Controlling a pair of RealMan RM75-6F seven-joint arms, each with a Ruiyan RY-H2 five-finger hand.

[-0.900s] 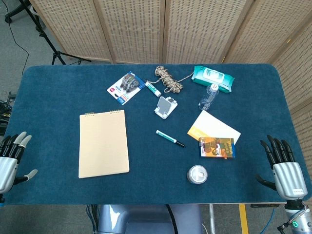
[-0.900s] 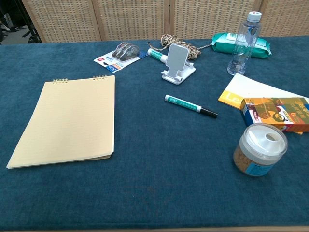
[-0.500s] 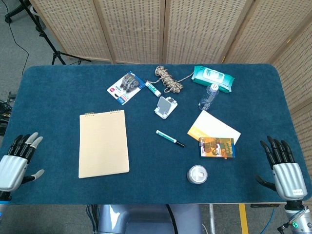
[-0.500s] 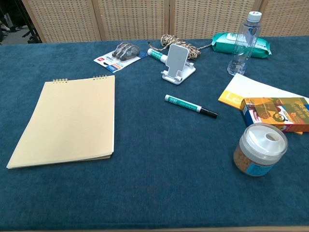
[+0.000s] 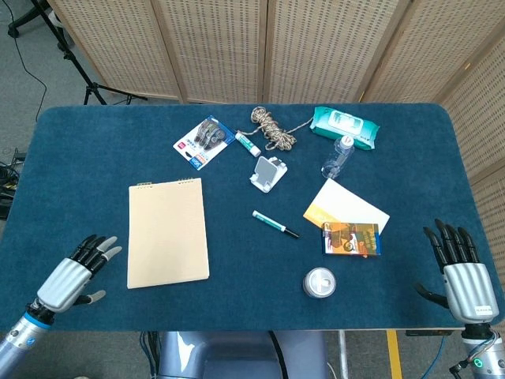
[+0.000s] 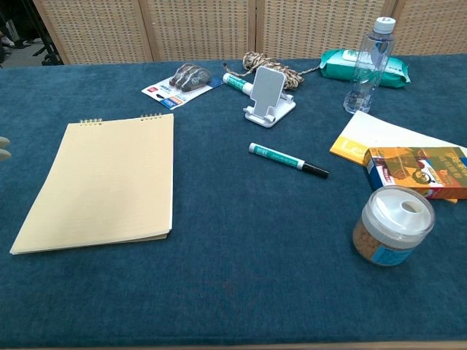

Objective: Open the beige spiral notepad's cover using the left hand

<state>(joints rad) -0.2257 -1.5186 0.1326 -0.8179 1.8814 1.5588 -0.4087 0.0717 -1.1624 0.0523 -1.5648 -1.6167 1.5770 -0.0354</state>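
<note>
In the head view, the left hand (image 5: 72, 273) is hovering with fingers apart, holding nothing, near the closed beige notepad (image 5: 167, 232). The right hand (image 5: 459, 268) is hovering open and empty, far right. In the chest view, the notepad (image 6: 102, 179) is lying flat and closed on the table (image 6: 241, 277).

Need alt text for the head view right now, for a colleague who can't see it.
A closed beige spiral notepad lies flat on the blue table; the open left hand hovers near its lower-left corner, not touching. The open right hand hovers at the table's right edge.
</note>
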